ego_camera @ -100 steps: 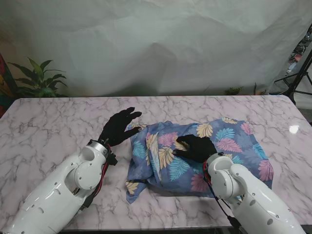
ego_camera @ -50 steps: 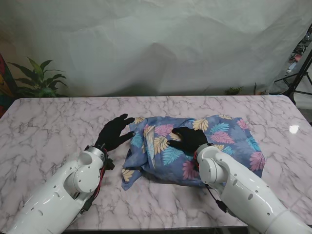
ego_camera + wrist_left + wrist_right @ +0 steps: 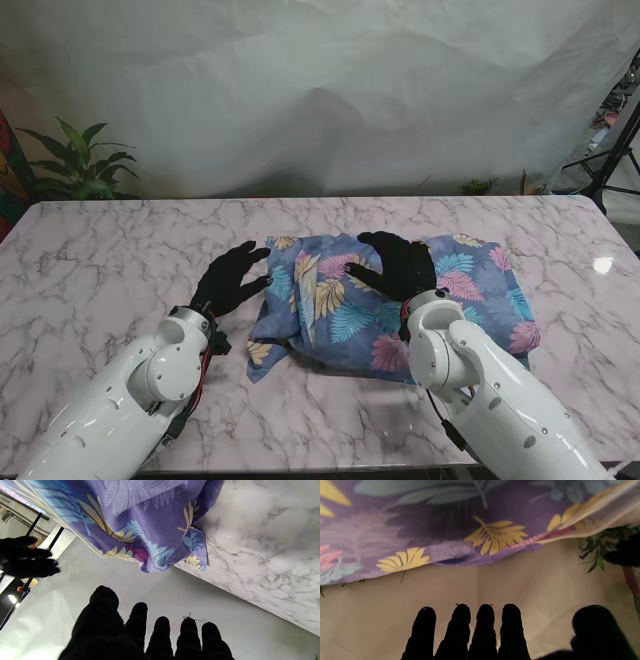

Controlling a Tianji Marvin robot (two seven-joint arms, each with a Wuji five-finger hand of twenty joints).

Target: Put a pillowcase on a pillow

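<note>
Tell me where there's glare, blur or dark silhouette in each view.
Stand view: sharp, with a bright glare spot on the table at far right. Left wrist view: the pillowcase is crisp, the left hand a black silhouette. Right wrist view: soft and warm-tinted, the cloth blurry, the right hand a featureless silhouette.

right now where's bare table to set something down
Bare marble lies left of the left hand, out to the table edge by the plant; also right of the pillow, and a strip beyond it. The middle is crowded: both hands, with the right hand over the pillowcase.
</note>
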